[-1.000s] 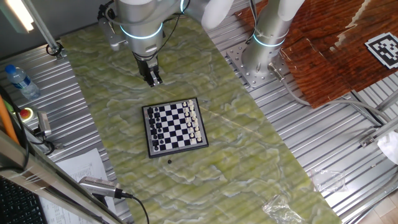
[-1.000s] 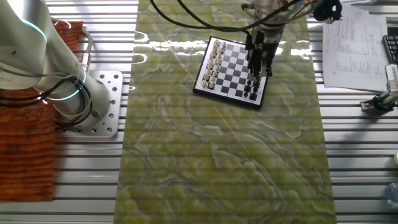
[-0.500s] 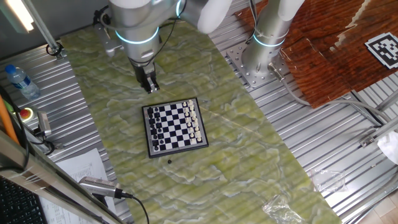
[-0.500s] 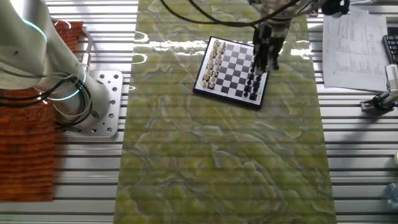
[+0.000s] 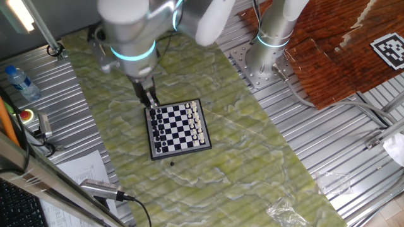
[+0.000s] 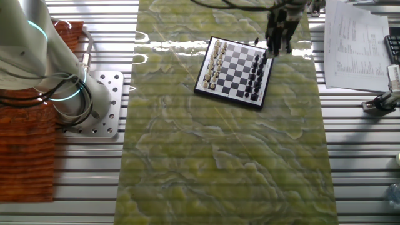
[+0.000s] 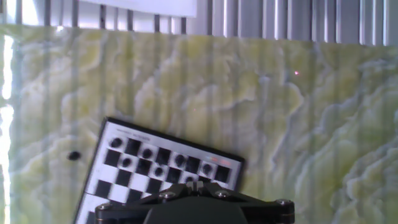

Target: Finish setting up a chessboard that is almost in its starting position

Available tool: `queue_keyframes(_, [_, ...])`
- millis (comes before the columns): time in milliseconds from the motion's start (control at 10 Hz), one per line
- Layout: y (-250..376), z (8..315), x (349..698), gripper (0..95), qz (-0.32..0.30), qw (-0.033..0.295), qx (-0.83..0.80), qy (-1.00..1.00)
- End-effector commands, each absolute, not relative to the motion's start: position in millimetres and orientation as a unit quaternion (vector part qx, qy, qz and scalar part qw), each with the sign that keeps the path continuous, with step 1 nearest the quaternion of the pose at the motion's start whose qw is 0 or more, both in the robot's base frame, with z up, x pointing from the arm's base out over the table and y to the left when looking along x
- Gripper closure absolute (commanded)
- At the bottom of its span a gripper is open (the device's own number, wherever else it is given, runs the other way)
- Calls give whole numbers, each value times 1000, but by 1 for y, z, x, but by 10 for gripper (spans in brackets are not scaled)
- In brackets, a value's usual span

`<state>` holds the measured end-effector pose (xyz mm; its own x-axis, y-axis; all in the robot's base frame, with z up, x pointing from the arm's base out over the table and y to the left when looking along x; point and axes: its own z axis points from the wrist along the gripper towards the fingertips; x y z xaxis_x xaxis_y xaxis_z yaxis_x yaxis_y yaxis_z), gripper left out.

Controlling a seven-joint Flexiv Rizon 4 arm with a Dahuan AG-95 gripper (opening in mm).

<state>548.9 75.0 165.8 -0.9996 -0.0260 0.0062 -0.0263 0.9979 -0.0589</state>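
The chessboard (image 5: 178, 128) lies on the green marbled mat, with black pieces along one side and white pieces along the other. It also shows in the other fixed view (image 6: 233, 72) and in the hand view (image 7: 163, 167). One small black piece (image 5: 172, 164) lies loose on the mat just off the board, and shows in the hand view (image 7: 74, 155). My gripper (image 5: 150, 101) hangs above the board's corner on the black side (image 6: 277, 47). Its fingertips (image 7: 189, 184) stand close together, with nothing seen between them.
A second arm's base (image 5: 268, 57) stands on the metal table beside the mat. Also around the mat are a water bottle (image 5: 19, 81), a red button (image 5: 26, 115), papers (image 6: 356, 44) and a crumpled plastic bag (image 5: 284, 208).
My gripper has moved from above the black side of the board out to its corner. The board and the loose piece have not moved.
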Motion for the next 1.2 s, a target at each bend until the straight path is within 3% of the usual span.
queue_keyframes(100, [76, 163, 552, 950, 27, 9, 13, -1000])
queue_keyframes(500, [83, 138, 564, 950, 21, 7, 8, -1000])
queue_keyframes(1200, [85, 137, 566, 950, 21, 17, 29, -999])
